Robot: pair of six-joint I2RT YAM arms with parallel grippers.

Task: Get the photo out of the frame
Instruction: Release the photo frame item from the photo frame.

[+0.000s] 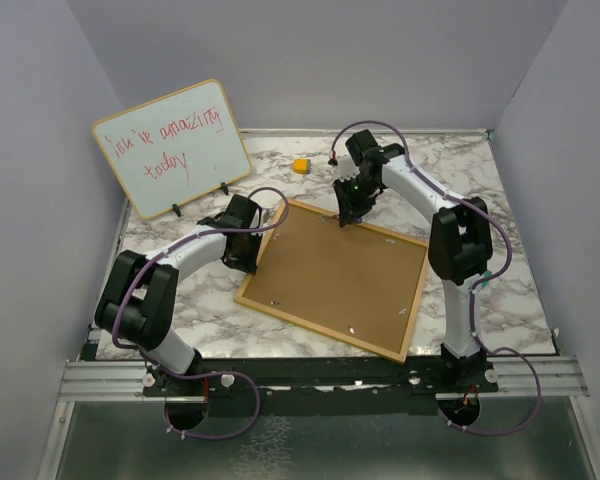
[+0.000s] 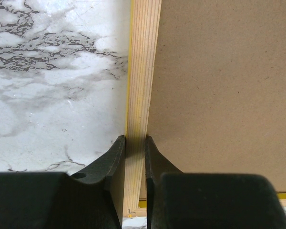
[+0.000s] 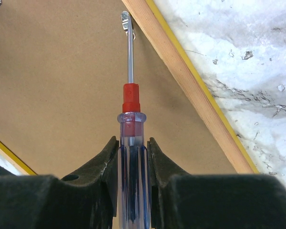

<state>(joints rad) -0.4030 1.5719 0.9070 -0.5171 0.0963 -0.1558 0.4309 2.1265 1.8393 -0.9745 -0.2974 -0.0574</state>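
The frame [image 1: 335, 275] lies face down on the marble table, brown back up, with a thin yellow border and small clips. The photo is hidden under the back. My left gripper [image 1: 248, 243] is shut on the frame's left wooden edge [image 2: 139, 95]. My right gripper [image 1: 350, 205] is shut on a screwdriver [image 3: 131, 157] with a clear blue handle and red collar. Its metal tip touches a small clip [image 3: 126, 21] by the frame's far edge.
A wood-edged whiteboard [image 1: 172, 148] with red handwriting stands at the back left. A small yellow block [image 1: 300, 165] lies on the table behind the frame. Grey walls close in on three sides.
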